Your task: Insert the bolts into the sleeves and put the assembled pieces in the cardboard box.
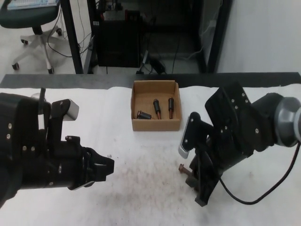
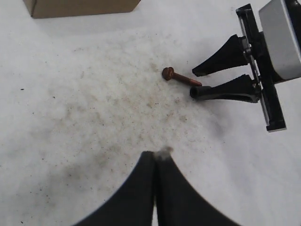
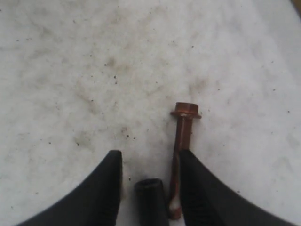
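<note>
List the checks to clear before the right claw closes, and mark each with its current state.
1. Right claw open: ok, fingers apart.
2. Sleeve between those fingers: ok.
3. Bolt inserted in the sleeve: not ok; it lies beside the sleeve, head beyond the fingertips.
4. Left claw clear of the bolt: ok, shut and apart from it.
5. Cardboard box has room: ok, three pieces inside, floor showing.
6. Sleeve touching a finger: cannot tell.
</note>
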Motion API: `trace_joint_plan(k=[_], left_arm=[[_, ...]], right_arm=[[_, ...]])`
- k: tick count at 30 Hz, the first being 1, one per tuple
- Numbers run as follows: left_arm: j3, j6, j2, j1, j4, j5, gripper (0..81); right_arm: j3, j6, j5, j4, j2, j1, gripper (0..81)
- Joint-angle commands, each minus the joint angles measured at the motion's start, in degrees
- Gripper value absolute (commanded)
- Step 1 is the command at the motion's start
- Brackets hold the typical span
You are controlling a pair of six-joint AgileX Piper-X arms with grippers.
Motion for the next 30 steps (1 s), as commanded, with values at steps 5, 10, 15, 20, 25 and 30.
trace_joint_plan(k=[5,10,15,20,25,30], left_arm=[[-0.7,-0.4,-0.6,-0.3,-0.7,0.4,0.3],[-0.7,-0.4,-0.6,-0.3,-0.7,0.4,0.3],[-0.7,-0.4,-0.6,-0.3,-0.7,0.4,0.3],[-0.7,-0.4,-0.6,-0.3,-0.7,0.4,0.3],[-0.7,-0.2,-0.6,-0.2,-0.7,0.4,0.3],[-0.7,0.0,-0.6,-0.2,-0.7,0.4,0.3]], right_arm=[[-0.1,-0.9,0.6,-5.5,2.7,0.0,36.5],[-0.1,-0.9,0.8,-5.9,4.4,0.0,36.5],[-0.1,-3.2,0.8,-5.9,6.1,0.0,36.5],[-0.1,-3.5,2.5,-8.7,6.4,0.0,36.3],[-0.1,-3.5,3.2,-12.6,6.4,0.0,35.7],[-0.1,-3.5,3.2,-12.8,6.4,0.0,27.0]])
